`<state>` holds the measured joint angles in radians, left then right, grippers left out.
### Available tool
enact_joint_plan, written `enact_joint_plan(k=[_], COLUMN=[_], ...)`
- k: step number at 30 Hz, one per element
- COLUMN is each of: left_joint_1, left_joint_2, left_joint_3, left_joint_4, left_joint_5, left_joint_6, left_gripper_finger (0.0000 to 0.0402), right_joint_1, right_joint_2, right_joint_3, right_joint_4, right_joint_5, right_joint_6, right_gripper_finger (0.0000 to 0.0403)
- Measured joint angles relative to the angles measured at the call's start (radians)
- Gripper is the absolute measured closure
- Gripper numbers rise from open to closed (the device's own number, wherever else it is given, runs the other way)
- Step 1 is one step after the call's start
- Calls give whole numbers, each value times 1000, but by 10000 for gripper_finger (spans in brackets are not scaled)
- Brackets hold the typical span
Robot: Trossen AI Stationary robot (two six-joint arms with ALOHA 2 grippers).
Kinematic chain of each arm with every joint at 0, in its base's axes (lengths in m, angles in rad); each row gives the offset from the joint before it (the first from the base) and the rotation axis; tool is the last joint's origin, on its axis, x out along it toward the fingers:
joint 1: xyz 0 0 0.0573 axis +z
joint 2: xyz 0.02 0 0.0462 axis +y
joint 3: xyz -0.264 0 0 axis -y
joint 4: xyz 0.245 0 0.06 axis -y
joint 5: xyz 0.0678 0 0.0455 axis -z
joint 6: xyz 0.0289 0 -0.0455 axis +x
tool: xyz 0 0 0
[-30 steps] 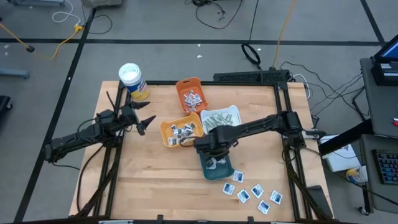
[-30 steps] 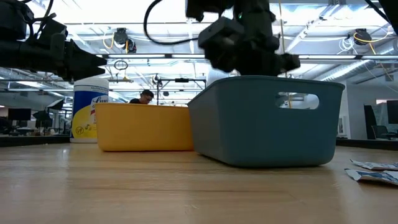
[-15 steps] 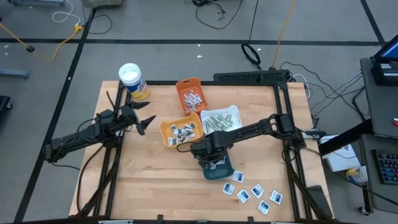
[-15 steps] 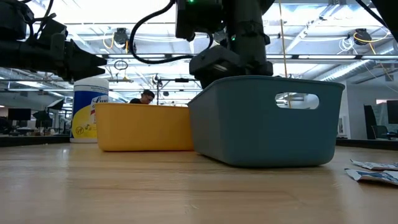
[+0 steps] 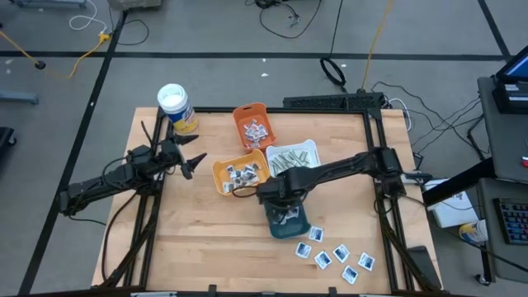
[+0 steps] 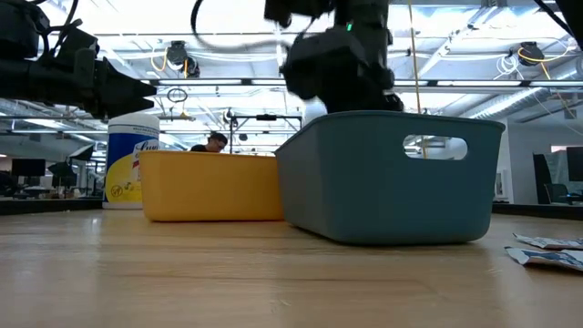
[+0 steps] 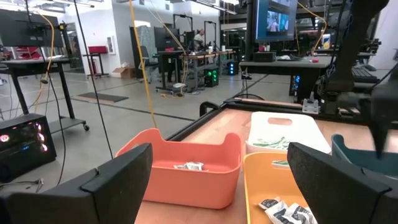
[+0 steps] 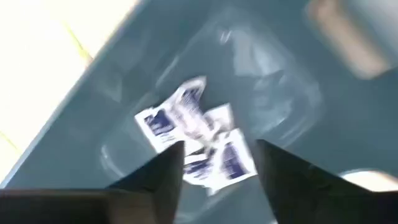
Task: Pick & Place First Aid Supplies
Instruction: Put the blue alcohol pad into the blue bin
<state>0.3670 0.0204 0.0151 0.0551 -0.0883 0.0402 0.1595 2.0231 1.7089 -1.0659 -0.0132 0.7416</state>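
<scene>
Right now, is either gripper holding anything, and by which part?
Nothing is held. The right gripper is open over blue-print sachets lying in the teal tray; the left gripper is open and empty.

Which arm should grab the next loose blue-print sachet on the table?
Probably right: its hand is open over the teal tray, beside the loose sachets. The left hand waits across the table near the canister.

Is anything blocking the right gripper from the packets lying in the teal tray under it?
Nothing visible. The right gripper hangs over the teal tray, fingers apart, with the blue-print packets lying uncovered on the tray floor directly beyond them.
</scene>
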Motion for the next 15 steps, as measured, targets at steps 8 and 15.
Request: enact_joint_plan(k=[8,15], left_joint_1=[0,0], left_joint_2=[0,0], left_joint_3=[0,0], left_joint_4=[0,0], left_joint_5=[0,0], left_joint_6=[0,0], left_gripper_finger=[23,23], right_joint_1=[53,116], right_joint_2=[-125,-304], right_joint_3=[-130,-353], right_joint_4=[199,375], right_joint_5=[119,174], right_joint_6=[-153,-163], right_gripper_finger=[103,92])
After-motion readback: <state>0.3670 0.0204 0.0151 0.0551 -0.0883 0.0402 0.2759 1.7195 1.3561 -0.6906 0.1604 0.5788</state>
